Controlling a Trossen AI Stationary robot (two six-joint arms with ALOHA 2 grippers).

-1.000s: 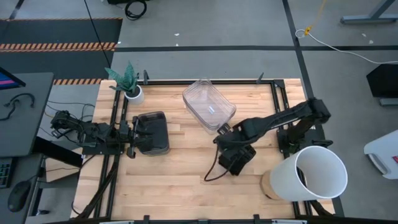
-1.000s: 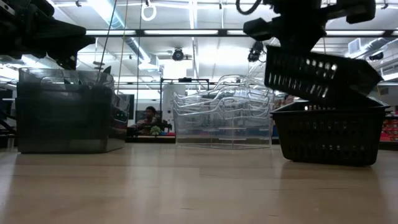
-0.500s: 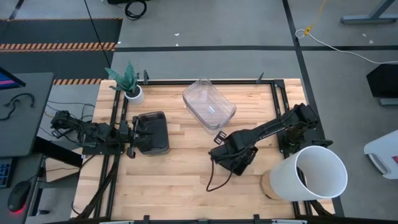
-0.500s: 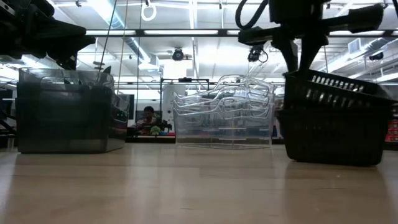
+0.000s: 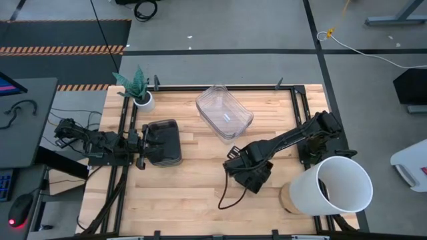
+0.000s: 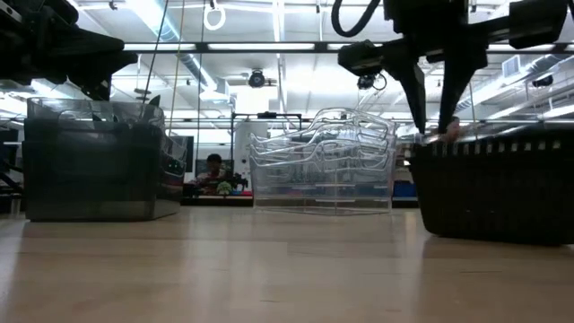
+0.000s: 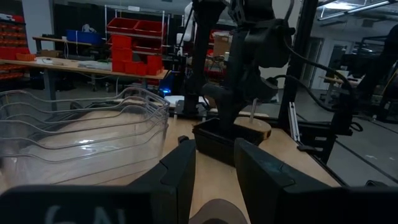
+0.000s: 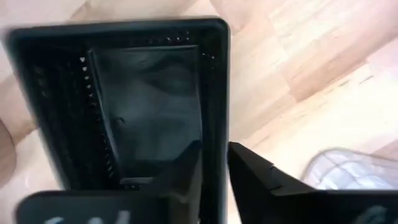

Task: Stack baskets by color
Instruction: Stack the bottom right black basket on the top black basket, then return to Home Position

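Straddling the rim of the black mesh baskets (image 5: 252, 175) at lower right-centre of the high view, the right gripper (image 8: 214, 163) is sitting w/ one finger inside the wall and one outside; fingers look slightly parted around the rim, but whether they're pressing it or clear of it, cannot tell. In low view the black stack (image 6: 491, 190) is resting flat on the table (image 5: 193, 200) at right of frame, w/ the right arm's fingers (image 6: 419, 99) coming down onto its top edge. Clear baskets (image 5: 223, 112) are sitting nested at upper centre of the high view, apart from the black ones. Smoky grey baskets (image 5: 163, 142) are sitting at centre-left, and the left gripper (image 5: 141, 145) is waiting at their left edge, fingers parted w/ a gap btwn them in the left wrist view (image 7: 211, 171), nothing pinched there. White bucket (image 5: 337, 187) is lying at lower right, plant pot (image 5: 142, 100) at upper left of table.
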